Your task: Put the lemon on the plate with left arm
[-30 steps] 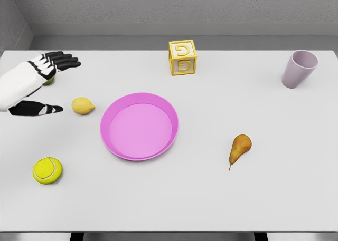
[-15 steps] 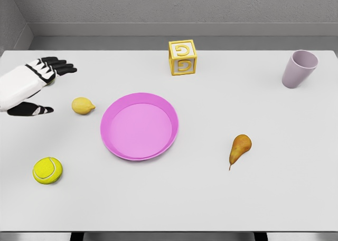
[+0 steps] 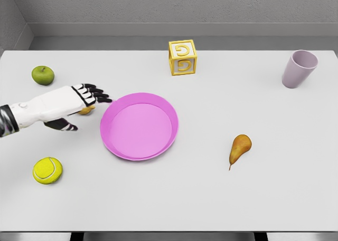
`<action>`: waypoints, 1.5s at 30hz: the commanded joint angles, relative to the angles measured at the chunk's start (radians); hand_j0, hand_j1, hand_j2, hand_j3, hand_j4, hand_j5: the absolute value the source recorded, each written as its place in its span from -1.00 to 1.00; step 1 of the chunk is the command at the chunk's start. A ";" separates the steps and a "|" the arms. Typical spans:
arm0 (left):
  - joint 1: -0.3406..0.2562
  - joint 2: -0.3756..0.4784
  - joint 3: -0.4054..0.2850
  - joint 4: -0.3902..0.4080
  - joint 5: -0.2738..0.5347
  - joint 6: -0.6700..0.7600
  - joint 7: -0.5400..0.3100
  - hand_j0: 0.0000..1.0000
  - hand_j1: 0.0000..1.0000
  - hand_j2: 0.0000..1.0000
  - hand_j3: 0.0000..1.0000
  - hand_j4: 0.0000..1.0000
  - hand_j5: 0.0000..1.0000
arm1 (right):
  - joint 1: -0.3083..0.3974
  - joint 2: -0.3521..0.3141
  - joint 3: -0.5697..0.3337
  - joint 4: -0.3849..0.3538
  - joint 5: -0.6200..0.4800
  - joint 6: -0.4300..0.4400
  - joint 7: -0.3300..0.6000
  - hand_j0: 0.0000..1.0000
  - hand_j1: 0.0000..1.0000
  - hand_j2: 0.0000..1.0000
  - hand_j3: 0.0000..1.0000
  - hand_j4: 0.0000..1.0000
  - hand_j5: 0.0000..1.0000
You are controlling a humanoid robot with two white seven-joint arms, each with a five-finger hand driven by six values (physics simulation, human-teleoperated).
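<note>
My left hand (image 3: 88, 112) reaches in from the left edge and hovers over the yellow lemon (image 3: 86, 111), which lies on the white table just left of the pink plate (image 3: 139, 127). Only a sliver of the lemon shows under the palm. The black fingers (image 3: 98, 96) stretch out over it toward the plate's rim, and the thumb (image 3: 67, 126) points down on the near side. The hand is open, not closed around the fruit. The plate holds nothing. My right arm is out of view.
A green apple (image 3: 43, 75) sits at the far left, a tennis ball (image 3: 47, 170) at the near left. A yellow letter block (image 3: 182, 57) stands behind the plate, a lilac cup (image 3: 299, 68) at the far right, a pear (image 3: 240, 147) right of the plate.
My left hand has moved right and toward me, from above the green apple to over the lemon. The apple is now uncovered. The lemon has not moved.
</note>
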 commanded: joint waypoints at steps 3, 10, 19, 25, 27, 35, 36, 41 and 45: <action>-0.040 -0.002 -0.008 0.151 0.012 0.002 -0.001 1.00 1.00 1.00 1.00 1.00 1.00 | 0.000 0.000 0.000 0.000 -0.001 0.000 0.000 1.00 1.00 1.00 1.00 1.00 1.00; -0.045 -0.026 -0.022 0.153 0.002 0.002 -0.004 1.00 1.00 1.00 1.00 1.00 1.00 | 0.000 0.000 0.000 -0.001 0.000 0.000 0.000 1.00 1.00 1.00 1.00 1.00 1.00; -0.129 -0.040 -0.124 0.188 -0.001 0.002 -0.006 1.00 1.00 1.00 1.00 1.00 1.00 | 0.000 0.000 0.000 0.000 -0.001 0.000 0.000 1.00 1.00 1.00 1.00 1.00 1.00; -0.152 -0.069 -0.124 0.256 -0.001 0.002 -0.047 1.00 1.00 1.00 1.00 1.00 1.00 | 0.000 0.000 0.000 -0.001 0.000 0.000 0.000 1.00 1.00 1.00 1.00 1.00 1.00; -0.153 -0.071 -0.129 0.293 0.000 0.002 -0.047 1.00 1.00 1.00 1.00 1.00 1.00 | 0.000 0.000 0.000 0.000 0.000 0.000 0.000 1.00 1.00 1.00 1.00 1.00 1.00; -0.203 -0.078 -0.131 0.354 -0.003 0.002 -0.085 0.74 0.74 0.74 0.74 0.74 0.74 | 0.000 0.000 0.000 -0.001 0.000 0.000 0.000 1.00 1.00 1.00 1.00 1.00 1.00; -0.203 -0.078 -0.132 0.354 -0.003 0.002 -0.090 0.66 0.66 0.66 0.66 0.66 0.66 | 0.000 0.000 0.000 0.000 0.000 0.000 0.000 1.00 1.00 1.00 1.00 1.00 1.00; -0.224 -0.110 -0.131 0.372 -0.031 0.002 -0.115 0.64 0.64 0.64 0.64 0.64 0.64 | 0.000 0.000 0.000 0.000 -0.001 0.000 0.000 1.00 1.00 1.00 1.00 1.00 1.00; -0.233 -0.133 -0.131 0.383 -0.049 0.002 -0.115 0.65 0.65 0.65 0.65 0.65 0.65 | 0.000 0.000 0.000 0.000 0.000 0.000 0.000 1.00 1.00 1.00 1.00 1.00 1.00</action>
